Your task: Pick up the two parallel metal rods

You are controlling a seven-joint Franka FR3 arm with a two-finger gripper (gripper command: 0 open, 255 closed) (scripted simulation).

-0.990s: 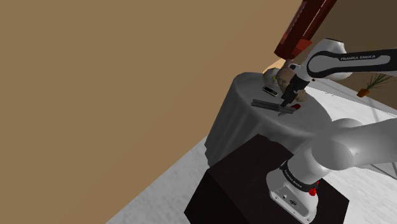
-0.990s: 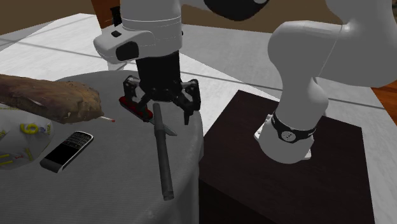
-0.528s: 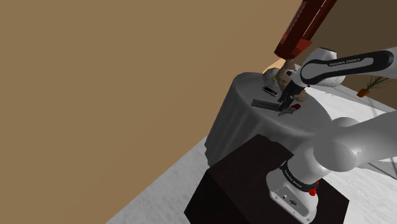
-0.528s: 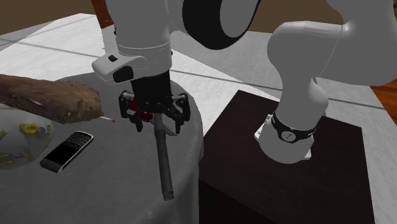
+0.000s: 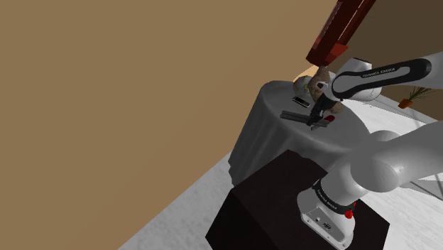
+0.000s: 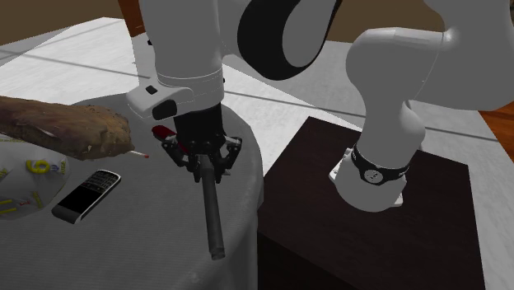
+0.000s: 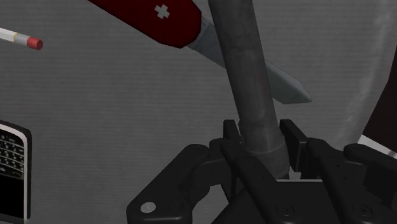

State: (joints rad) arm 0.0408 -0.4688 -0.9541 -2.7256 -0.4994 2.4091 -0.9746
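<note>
On the round, grey-draped surface [image 5: 280, 145] at the right of the shoulder view lie the rods [image 5: 297, 116], seen there as two thin dark bars running side by side, just above the middle of the frame. The white arm [image 5: 376, 71] bends over them from the right and its black jaws come down on the end of the rods nearer the frame's right edge.

In the second exterior view one dark grey shaft of the rods [image 6: 214, 216] shows, lying flat on the cloth near the surface's [image 6: 148, 247] right rim and running from the jaws at frame centre down toward the lower middle. The jaws are drawn in narrow and grip the shaft's upper end. The wrist view agrees: the two black fingers [image 7: 231, 137] press against either side of the rods [image 7: 245, 70], with no gap to be seen.

A red pocket knife [image 7: 159, 16] with a white cross lies just beyond the jaws, its grey blade passing under the shaft. Left of centre in the second exterior view are a white stick with a red tip [image 6: 138, 152], a dark phone [image 6: 86, 196] and a brown lumpy object [image 6: 70, 132]. The dark box stand [image 6: 371, 247] fills the lower right
</note>
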